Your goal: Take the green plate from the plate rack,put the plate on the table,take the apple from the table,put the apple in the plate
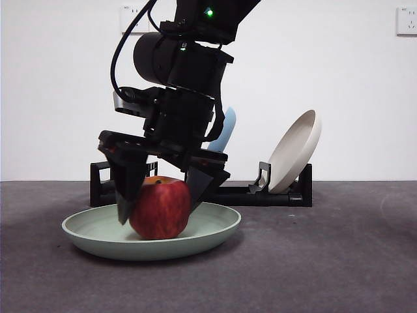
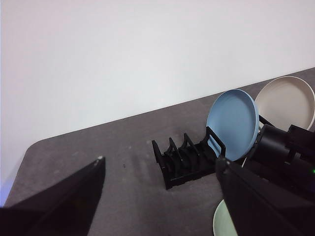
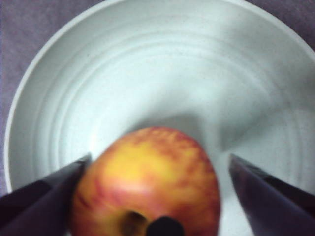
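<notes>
The apple (image 1: pixel 160 207) is sitting in the green plate (image 1: pixel 91 229) on the bench (image 1: pixel 339 261), lower left of the front view. The right gripper (image 1: pixel 163 199) is straddling it, jaws open, one touching. Behind, the rack (image 1: pixel 260 193) is holding blue (image 1: pixel 225 130) and beige (image 1: pixel 296 150) plates. The left gripper (image 2: pixel 160 169), jaws open and empty, is appearing only in its wrist view.

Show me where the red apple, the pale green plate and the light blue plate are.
round red apple (image 1: pixel 160 210): front view, its side, inside the plate.
wide pale sage green plate (image 1: pixel 218 225): front view, its outer rim.
round light blue plate (image 2: pixel 232 123): left wrist view, its face, standing in the rack.
</notes>
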Controlling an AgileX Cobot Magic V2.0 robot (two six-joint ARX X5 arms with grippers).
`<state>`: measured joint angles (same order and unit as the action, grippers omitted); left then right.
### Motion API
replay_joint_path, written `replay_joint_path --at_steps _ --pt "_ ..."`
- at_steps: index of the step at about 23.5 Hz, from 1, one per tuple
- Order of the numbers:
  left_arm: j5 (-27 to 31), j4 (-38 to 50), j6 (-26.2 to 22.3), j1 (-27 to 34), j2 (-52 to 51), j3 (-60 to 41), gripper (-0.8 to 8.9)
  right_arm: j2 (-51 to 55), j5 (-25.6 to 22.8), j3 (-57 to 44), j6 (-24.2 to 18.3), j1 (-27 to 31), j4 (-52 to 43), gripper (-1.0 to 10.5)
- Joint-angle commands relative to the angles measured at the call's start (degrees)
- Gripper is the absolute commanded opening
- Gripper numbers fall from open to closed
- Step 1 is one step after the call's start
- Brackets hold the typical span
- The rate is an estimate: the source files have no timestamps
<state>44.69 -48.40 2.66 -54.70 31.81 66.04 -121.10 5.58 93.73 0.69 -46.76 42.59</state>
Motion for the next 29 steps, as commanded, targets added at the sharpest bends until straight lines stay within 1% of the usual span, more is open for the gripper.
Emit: replay_joint_path --at_steps 1,4,10,19,20,22,24,25,26,27,28,29 --pt "0.2 0.15 0.66 0.04 -0.09 -0.33 3.77 0.11 0.04 0.2 -0.11 -0.17 -0.07 5.4" --pt "0.04 0.26 0.83 0.04 -0.07 -0.33 3.77 2.05 0.02 0.2 -0.11 -0.13 0.11 5.3" --pt "0.04 0.77 0.83 0.04 2.14 -0.33 3.77 9.11 -0.17 0.2 -0.39 0.0 1.29 5.3" --pt "-0.39 0.87 0.37 0.04 10.54 -0.33 3.69 23.58 -0.17 0.2 -0.81 2.95 6.82 5.3" --pt "-1.25 0.87 0.13 0.04 11.47 -0.33 3.41 25.33 -0.17 0.2 -0.83 3.5 7.63 5.3" --pt "-4.28 1.03 -0.24 0.04 13.4 -0.33 2.18 28.46 -0.17 0.2 -0.83 4.63 9.18 5.2" --pt "-8.9 1.7 -2.03 0.04 15.26 -0.33 0.45 31.71 -0.24 0.2 -0.85 5.86 11.19 4.1" --pt "-12.02 2.84 -3.08 0.04 16.41 -0.33 -0.17 33.97 -0.59 0.2 -0.83 6.8 12.9 2.8" --pt "-14.84 4.33 -3.8 0.04 17.42 -0.33 -0.09 36.06 -1.77 0.2 -0.83 7.69 14.82 1.4" --pt "-17.86 5.92 -4.5 0.04 18.29 -0.33 -0.09 38.14 -3.23 0.2 -0.87 8.59 16.87 0.4" --pt "-20.83 7.65 -4.55 0.04 19.08 -0.33 -0.09 39.98 -4.66 0.2 -1.49 9.42 18.86 -0.2" --pt "-23.43 9.11 -4.68 0.04 19.63 -0.33 -0.09 41.57 -5.73 0.2 -1.99 10.16 20.57 -0.2"
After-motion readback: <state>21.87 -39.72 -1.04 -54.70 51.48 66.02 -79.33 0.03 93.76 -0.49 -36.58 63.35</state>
